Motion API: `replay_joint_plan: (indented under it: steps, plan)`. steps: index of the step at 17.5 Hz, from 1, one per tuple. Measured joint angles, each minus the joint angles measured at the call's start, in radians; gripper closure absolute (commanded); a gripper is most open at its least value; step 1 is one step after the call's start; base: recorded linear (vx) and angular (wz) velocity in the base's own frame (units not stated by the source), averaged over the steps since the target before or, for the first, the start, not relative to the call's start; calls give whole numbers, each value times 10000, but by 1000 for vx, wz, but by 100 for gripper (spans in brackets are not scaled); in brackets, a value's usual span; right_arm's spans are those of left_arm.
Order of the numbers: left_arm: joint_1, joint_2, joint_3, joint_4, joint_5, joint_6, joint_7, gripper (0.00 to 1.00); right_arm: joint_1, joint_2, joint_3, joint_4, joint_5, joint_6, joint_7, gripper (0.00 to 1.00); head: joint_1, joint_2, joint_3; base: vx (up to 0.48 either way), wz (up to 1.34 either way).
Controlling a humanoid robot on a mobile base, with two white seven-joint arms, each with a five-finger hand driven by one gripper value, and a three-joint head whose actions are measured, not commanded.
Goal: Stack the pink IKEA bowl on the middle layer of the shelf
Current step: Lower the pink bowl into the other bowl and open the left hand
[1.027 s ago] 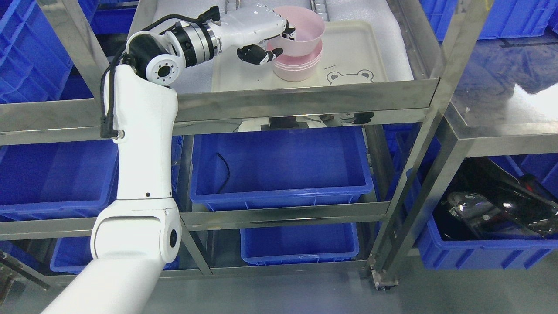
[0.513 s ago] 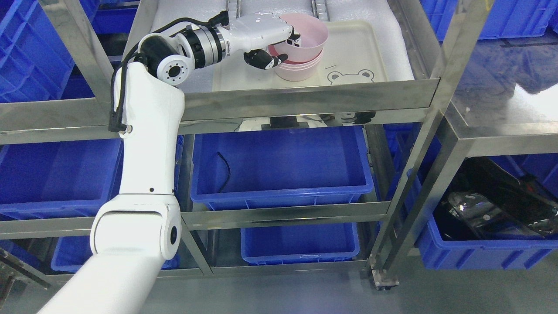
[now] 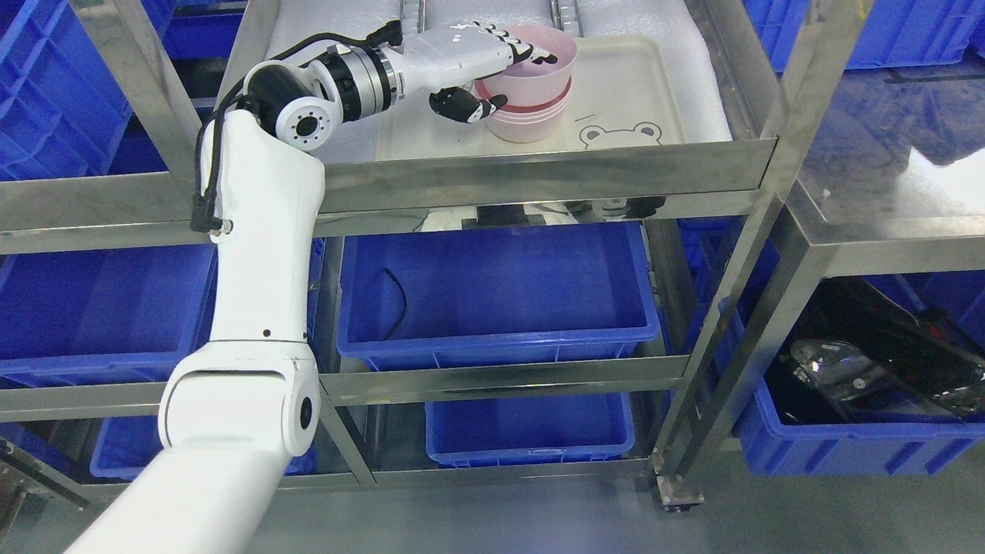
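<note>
The left robot hand reaches in from the left over the shelf, fingers stretched flat across the rim of the top pink bowl and thumb beside its left wall, so it looks released rather than gripped. That bowl sits nested in the pink bowls below, on the cream tray, probably for a tidy stack. Below, the blue bin holds only a black cable.

One head view only, looking steeply down from near and above onto a steel shelf. The left arm rises from the lower left corner. Blue bins fill the near middle; the floor lies nearest.
</note>
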Motion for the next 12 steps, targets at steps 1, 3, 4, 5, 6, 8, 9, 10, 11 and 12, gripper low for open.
replay_joint_plan:
  steps: [1,3,4,5,6,8,9,10,11,12]
  plan:
    - [-6,0,76,-40,265,238,-60,1,0,0,0,0,0,0,0,0,0,0,0,0,0]
    - [-26,0,190,-101,978,752,-302,0,0,0,0,0,0,0,0,0,0,0,0,0,0]
    - [-34,0,255,-137,1388,994,-496,0,0,0,0,0,0,0,0,0,0,0,0,0,0]
    - [-34,0,292,-157,1648,1105,-614,0,0,0,0,0,0,0,0,0,0,0,0,0,0]
    - [-29,0,335,-180,1875,1173,-682,0,0,0,0,0,0,0,0,0,0,0,0,0,0]
    - [-1,0,397,-215,2225,1258,-754,0,0,0,0,0,0,0,0,0,0,0,0,0,0]
    - [30,0,433,-234,2399,1292,-786,0,0,0,0,0,0,0,0,0,0,0,0,0,0]
    - [62,0,462,-252,2558,1299,-800,0,0,0,0,0,0,0,0,0,0,0,0,-19,23]
    - [86,0,481,-260,2707,1312,-825,0,-1,0,0,0,0,0,0,0,0,0,0,-19,23]
    - [109,0,498,-273,2981,1332,-838,0,0,0,0,0,0,0,0,0,0,0,0,-39,63]
